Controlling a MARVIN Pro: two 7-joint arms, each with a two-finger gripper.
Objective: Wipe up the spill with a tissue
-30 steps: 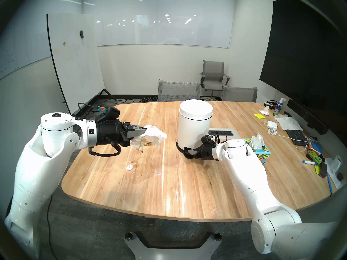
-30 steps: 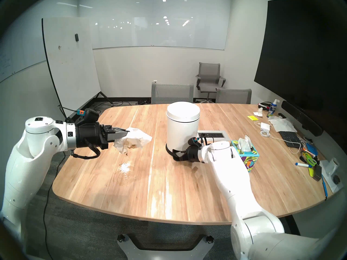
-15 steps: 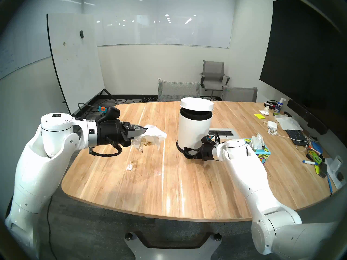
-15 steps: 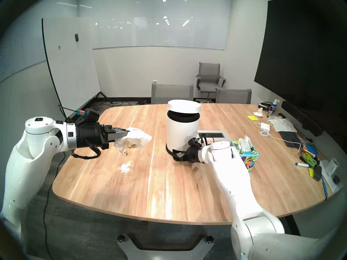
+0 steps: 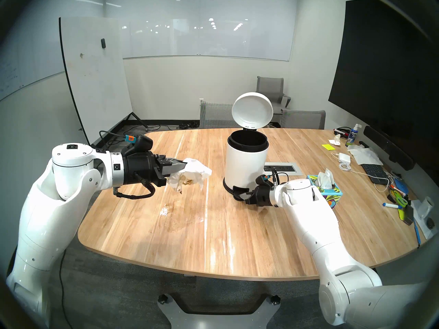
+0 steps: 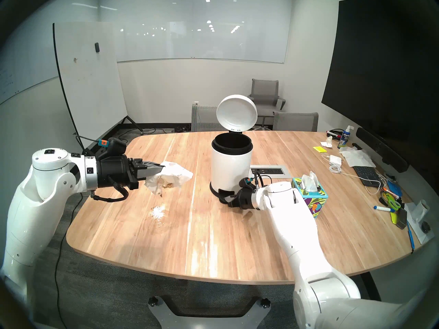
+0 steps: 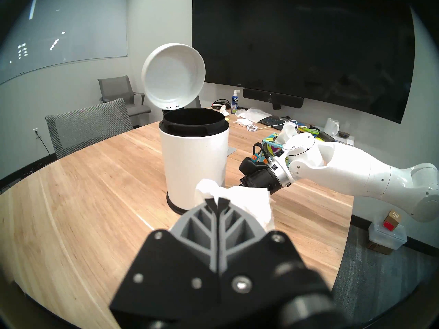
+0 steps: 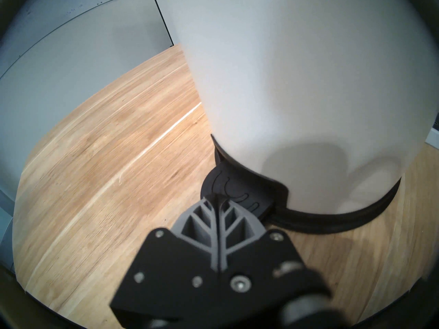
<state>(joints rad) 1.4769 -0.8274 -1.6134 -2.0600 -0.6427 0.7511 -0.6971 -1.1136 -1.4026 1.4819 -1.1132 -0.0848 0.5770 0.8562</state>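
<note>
Two grippers work together: the left gripper clamps the soiled tissue above the smeared spill; the right gripper, fingers together, presses the bin pedal. A slip could drop the lid.

Glossy white arms, black wrists, grey ribbed fingers, orange-teal connectors
</note>
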